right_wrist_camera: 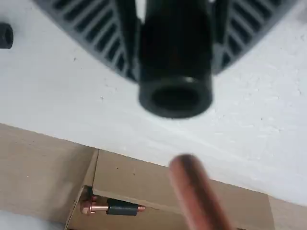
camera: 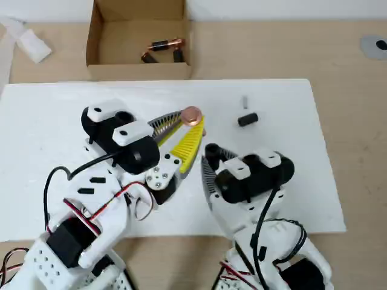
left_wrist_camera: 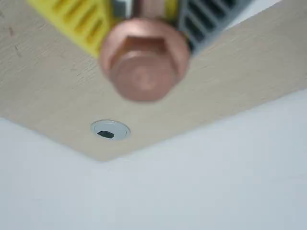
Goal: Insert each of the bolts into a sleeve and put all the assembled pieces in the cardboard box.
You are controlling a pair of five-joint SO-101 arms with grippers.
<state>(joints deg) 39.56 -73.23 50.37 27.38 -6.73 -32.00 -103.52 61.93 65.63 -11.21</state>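
My left gripper, with one yellow and one grey finger, is shut on a copper bolt above the white mat; the bolt's hex head faces the left wrist camera. My right gripper is shut on a black sleeve whose open bore points toward the bolt's shaft. The shaft tip sits a little apart from the sleeve mouth. A spare black sleeve lies on the mat. The cardboard box at the back holds assembled pieces, one of them in the right wrist view.
The white mat covers most of the wooden table. A small grey piece lies beside the spare sleeve. A round grommet sits at the far right, and white paper scraps lie left of the box.
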